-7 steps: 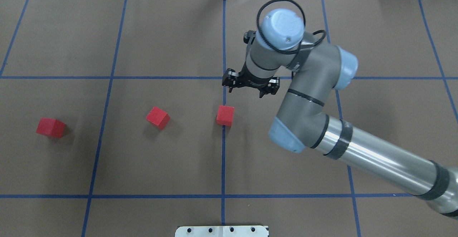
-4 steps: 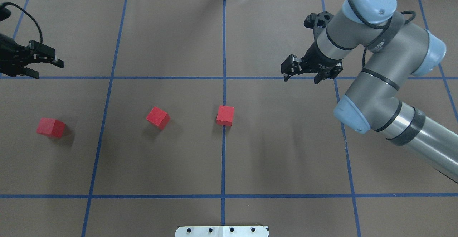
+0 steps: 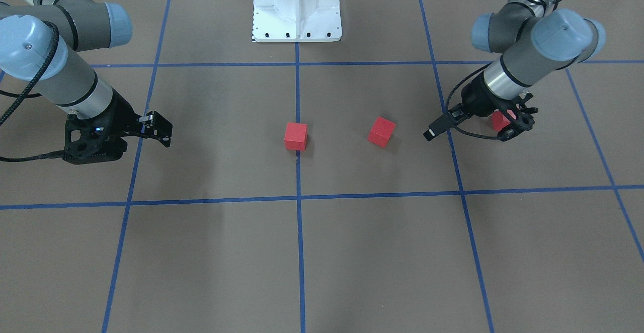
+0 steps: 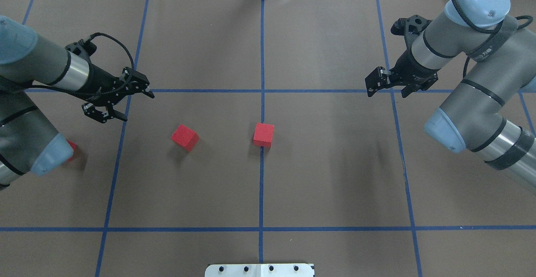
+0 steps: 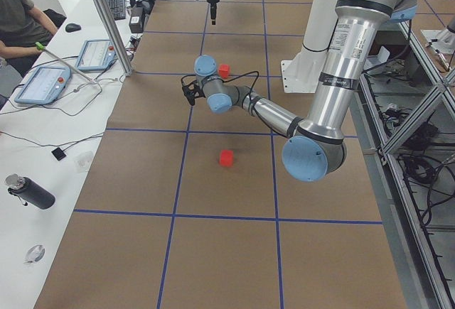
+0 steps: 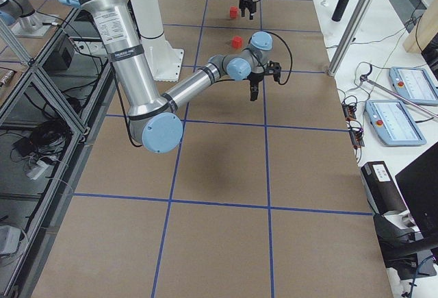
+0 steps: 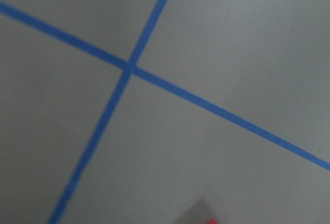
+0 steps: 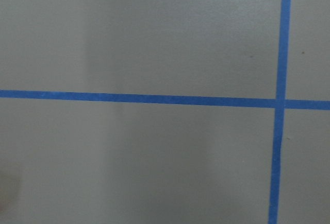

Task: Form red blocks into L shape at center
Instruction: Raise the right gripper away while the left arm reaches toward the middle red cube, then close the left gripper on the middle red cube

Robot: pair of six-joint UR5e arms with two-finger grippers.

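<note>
Watching the overhead feed, I am seeing both grippers hanging above the brown mat point(image 4: 335, 176). The left gripper point(image 4: 136, 108) is hovering with its fingers spread wide and nothing between them, near the left tape crossing point(image 4: 130, 91). The right gripper point(image 4: 387, 93) is likewise standing spread and empty, over the right tape crossing point(image 4: 391, 91). One red block point(image 4: 263, 134) is sitting on the middle blue tape line point(image 4: 261, 185) at the center point(image 4: 276, 114), square to the grid. A second red block point(image 4: 184, 137) is lying well apart on its left, turned at an angle. The third red block point(image 3: 499, 120) is showing partly behind the left gripper in the front view; overhead, the left arm's elbow point(image 4: 46, 160) is covering nearly all of it.
</note>
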